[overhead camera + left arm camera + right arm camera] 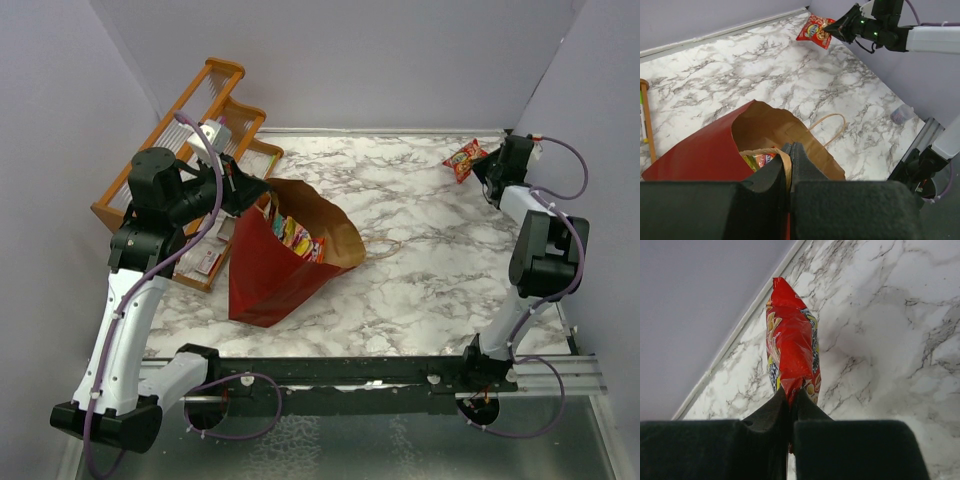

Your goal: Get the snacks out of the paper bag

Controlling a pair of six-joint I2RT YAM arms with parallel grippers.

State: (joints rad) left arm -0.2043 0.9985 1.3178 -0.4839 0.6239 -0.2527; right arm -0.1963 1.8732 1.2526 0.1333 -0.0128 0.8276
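The red paper bag stands open at the table's left, brown inside, with several coloured snack packets showing in its mouth. My left gripper is shut on the bag's near rim; packets show just below it in the left wrist view. A twine handle hangs over the far side. My right gripper is at the far right corner, shut on the edge of a red snack packet, which also shows in the top view and the left wrist view.
A wooden rack stands at the back left, behind the left arm. Grey walls close the back and both sides. A small clear object lies near the right wall. The marble table spreads between bag and right arm.
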